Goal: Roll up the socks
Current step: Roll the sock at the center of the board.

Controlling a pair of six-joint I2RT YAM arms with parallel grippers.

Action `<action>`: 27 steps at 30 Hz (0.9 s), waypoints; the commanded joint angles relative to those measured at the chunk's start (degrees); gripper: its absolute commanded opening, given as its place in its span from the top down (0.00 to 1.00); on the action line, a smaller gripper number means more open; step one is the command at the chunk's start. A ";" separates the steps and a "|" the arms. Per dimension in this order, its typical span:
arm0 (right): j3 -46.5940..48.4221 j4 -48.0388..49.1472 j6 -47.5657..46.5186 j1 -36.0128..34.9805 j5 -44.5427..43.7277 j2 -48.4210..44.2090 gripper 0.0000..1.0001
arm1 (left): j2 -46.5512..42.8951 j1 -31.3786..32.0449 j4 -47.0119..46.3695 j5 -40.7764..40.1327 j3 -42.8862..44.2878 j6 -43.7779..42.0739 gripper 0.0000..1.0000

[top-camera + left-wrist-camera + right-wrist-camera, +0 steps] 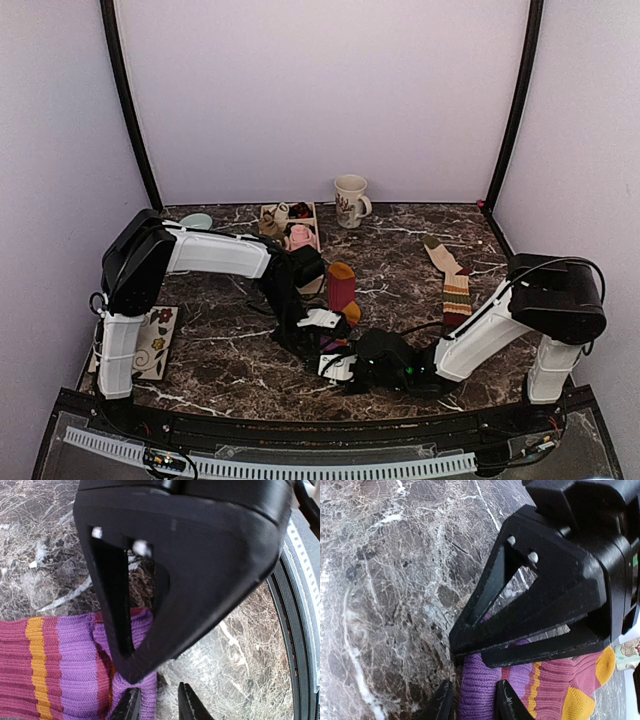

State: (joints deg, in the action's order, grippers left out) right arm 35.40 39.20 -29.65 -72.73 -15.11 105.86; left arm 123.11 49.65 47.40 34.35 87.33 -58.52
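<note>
Top external, left to right: left gripper (156,705) part open at purple cuff of striped sock (342,285), laid out from there toward 12 o'clock. Just at 5 o'clock, right gripper (472,702) part open at same cuff. Well off toward 2 o'clock, second sock (455,290) flat and untouched.

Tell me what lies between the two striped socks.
Only bare marble tabletop between the middle sock and the flat sock on the right; the top view shows it.
</note>
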 commanded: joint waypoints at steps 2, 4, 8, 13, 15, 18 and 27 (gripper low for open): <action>-2.58 1.26 3.97 0.53 0.08 1.43 0.76 | 4.24 0.11 3.85 -4.14 -1.46 -0.37 0.71; -3.21 1.29 5.36 0.57 -0.09 1.68 0.80 | 4.23 0.03 4.13 -3.97 -1.20 -0.36 0.70; -3.78 1.10 7.30 0.38 0.73 2.42 0.85 | 4.45 -0.32 4.95 -3.01 -0.47 0.09 0.68; -3.02 0.85 9.44 0.34 0.43 3.83 0.88 | 4.91 -0.43 6.19 -2.10 -0.22 -0.27 0.64; -2.17 0.15 10.80 0.69 0.68 4.95 0.88 | 4.86 -0.43 6.14 -1.73 -0.14 -0.15 0.63; -2.16 0.42 13.45 1.19 1.43 6.15 0.88 | 4.47 -0.55 5.92 -1.36 -0.33 0.29 0.63; -6.25 0.01 21.55 1.63 5.49 5.19 0.92 | 2.16 -2.36 4.08 -1.27 -4.14 1.30 0.57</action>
State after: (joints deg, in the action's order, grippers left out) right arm 32.38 48.56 -12.99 -71.66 -12.97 109.27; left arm 123.57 48.07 48.45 38.70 86.72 -58.67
